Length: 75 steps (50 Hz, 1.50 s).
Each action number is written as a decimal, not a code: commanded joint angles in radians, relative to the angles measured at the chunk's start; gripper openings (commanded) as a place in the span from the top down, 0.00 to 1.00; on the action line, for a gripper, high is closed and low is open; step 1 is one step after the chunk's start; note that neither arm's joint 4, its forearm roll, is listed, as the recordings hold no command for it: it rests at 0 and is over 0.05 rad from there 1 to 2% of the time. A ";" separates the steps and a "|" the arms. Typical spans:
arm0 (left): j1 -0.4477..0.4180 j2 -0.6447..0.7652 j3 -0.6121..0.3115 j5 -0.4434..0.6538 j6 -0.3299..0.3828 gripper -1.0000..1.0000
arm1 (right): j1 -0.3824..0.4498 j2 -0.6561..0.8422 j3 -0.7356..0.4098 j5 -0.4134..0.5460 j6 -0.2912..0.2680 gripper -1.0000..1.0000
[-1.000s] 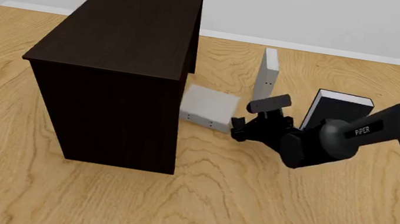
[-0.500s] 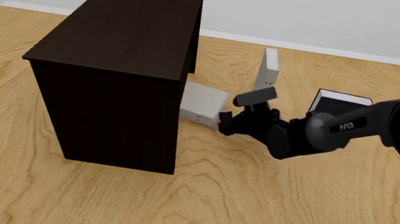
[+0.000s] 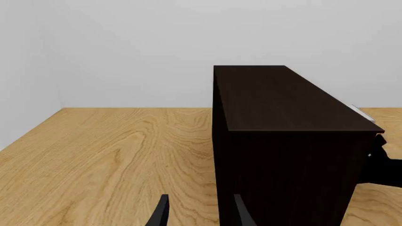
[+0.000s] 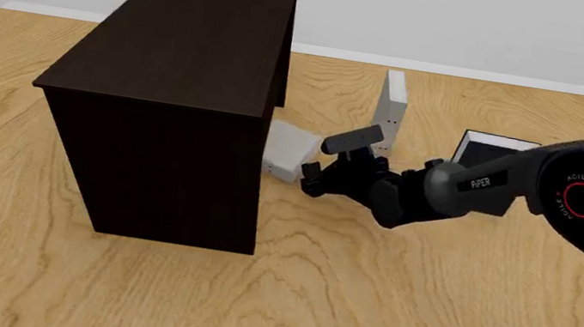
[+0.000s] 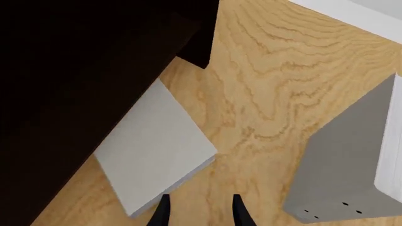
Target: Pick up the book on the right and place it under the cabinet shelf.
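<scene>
Right black claw (image 4: 321, 166) reaches low from three o'clock, fingers slightly parted and gripping nothing, tips beside the flat light grey hardcover book (image 4: 291, 151). That book lies on the pale wood-grain table (image 4: 399, 301), partly tucked beneath the boxy, near-black wooden cabinet (image 4: 170, 93). Left claw (image 3: 199, 215) sits idle at seven o'clock, prongs apart, empty.

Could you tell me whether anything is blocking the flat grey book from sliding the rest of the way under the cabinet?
Nothing visible does. The book lies flat, partly under the cabinet shelf, with the right gripper at its outer edge. The space deeper under the cabinet is too dark to check.
</scene>
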 commanded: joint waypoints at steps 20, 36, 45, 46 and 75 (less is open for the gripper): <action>0.000 0.000 0.000 0.000 0.000 0.00 | 0.092 0.064 -0.143 0.071 0.040 0.00; 0.000 0.000 0.000 0.000 0.000 0.00 | 0.089 0.068 -0.144 0.065 0.044 0.00; 0.000 0.000 0.000 0.000 0.000 0.00 | 0.106 0.069 -0.156 0.073 0.050 0.00; 0.000 0.000 0.000 0.000 0.000 0.00 | 0.102 0.068 -0.152 0.071 0.047 0.00; 0.000 0.000 0.000 0.000 0.000 0.00 | 0.023 -0.009 -0.028 0.016 0.017 0.00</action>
